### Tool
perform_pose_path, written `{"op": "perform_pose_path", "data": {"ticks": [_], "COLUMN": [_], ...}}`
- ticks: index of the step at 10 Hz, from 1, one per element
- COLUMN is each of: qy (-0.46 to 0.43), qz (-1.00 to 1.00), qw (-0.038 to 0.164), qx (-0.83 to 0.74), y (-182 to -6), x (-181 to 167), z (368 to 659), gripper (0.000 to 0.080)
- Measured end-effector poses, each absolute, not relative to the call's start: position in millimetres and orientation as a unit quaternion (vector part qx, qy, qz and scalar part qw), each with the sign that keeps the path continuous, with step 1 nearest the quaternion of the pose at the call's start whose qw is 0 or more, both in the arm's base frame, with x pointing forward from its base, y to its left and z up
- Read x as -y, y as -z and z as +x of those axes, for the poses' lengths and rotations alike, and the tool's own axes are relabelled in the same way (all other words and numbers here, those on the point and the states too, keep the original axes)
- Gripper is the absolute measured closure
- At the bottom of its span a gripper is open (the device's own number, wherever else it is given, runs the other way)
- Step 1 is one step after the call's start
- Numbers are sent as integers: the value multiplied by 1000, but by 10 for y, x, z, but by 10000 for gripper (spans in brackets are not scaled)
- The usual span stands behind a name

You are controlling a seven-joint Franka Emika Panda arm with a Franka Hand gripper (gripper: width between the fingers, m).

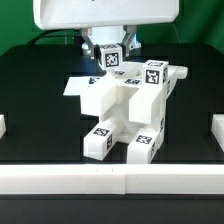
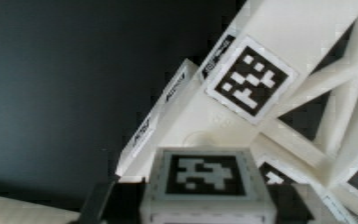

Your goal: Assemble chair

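Black tabletop [image 1: 30, 110] carries the chair [image 1: 125, 110]. Behind it the gripper [image 1: 110, 58] clamps a tagged block [image 2: 202, 178] — jaws closed on it, probably to seat it.

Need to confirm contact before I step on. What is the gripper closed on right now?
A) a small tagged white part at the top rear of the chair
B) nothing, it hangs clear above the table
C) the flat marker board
A: the gripper pinches a small tagged white part at the top rear of the chair.
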State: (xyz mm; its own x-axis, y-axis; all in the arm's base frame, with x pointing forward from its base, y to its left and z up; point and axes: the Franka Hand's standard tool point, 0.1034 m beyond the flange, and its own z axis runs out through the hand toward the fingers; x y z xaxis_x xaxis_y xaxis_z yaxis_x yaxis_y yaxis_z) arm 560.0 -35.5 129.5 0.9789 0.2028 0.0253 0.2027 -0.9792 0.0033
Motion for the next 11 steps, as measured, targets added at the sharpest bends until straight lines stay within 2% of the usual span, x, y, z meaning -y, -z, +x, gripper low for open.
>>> {"op": "perform_pose_path", "data": {"ticks": [7, 11], "qy": [-3, -3], "qz": [995, 995], "qw": [3, 3], "qx": [-103, -104], "y": [-1191, -1190], "x": [361, 364], "z": [5570, 5572], "gripper": [512, 512]}}
